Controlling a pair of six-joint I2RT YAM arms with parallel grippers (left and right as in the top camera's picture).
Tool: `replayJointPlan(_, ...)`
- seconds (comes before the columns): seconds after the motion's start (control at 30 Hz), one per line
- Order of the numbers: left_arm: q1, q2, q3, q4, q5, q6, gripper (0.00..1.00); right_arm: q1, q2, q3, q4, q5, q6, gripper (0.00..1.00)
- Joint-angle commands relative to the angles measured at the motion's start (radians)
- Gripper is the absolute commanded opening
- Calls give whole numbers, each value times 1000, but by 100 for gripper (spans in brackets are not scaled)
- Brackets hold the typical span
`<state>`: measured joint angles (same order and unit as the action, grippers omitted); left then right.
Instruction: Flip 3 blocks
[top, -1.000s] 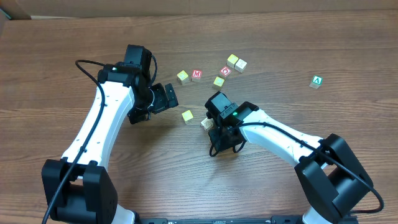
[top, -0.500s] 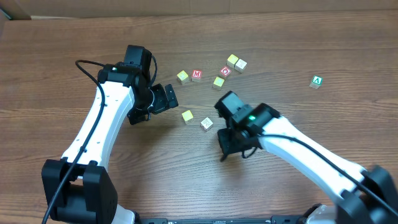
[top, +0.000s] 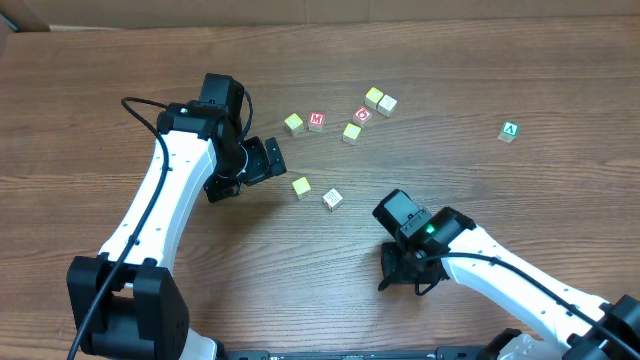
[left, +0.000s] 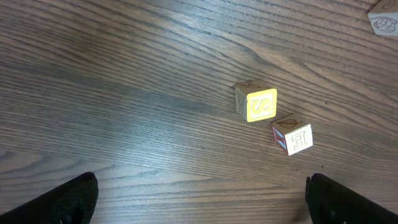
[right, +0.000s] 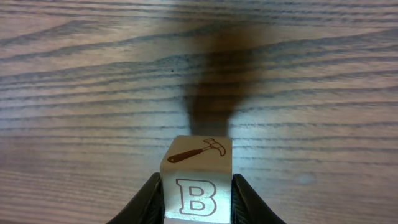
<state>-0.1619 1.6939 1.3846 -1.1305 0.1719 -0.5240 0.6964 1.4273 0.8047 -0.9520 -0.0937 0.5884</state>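
My right gripper is shut on a cream block marked with a "B" and a hammer, held just above the wood. In the overhead view the right gripper is near the table's front, and the arm hides its block. A yellow-faced block and a cream block lie side by side mid-table. My left gripper is open just left of the yellow-faced block, with nothing between its fingers.
Several more cubes sit in a loose cluster at the back: a pale yellow one, a red "M" cube, another red-marked cube and a cream pair. A green "A" cube lies far right.
My right arm has swung away from the cream block mid-table, down and to the right toward the front edge. The blocks on the table and the left arm have not moved.
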Motion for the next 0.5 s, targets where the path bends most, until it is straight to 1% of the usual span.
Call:
replayJointPlan(0.0,-2,8,21,-1,5,8,100,4,-26,-29,40,-5,26,13)
replayJointPlan(0.13,-2,8,21,0,5,8,100,4,-26,-63,80,-5,26,15)
replayJointPlan(0.2,-2,8,21,0,5,8,100,4,-26,-66,82,-4,26,17)
replayJointPlan(0.37,-2,8,21,-3,5,8,100,4,-26,-66,82,-4,26,19)
replayJointPlan(0.47,-2,8,21,-3,5,8,100,4,-26,-66,84,-4,26,25)
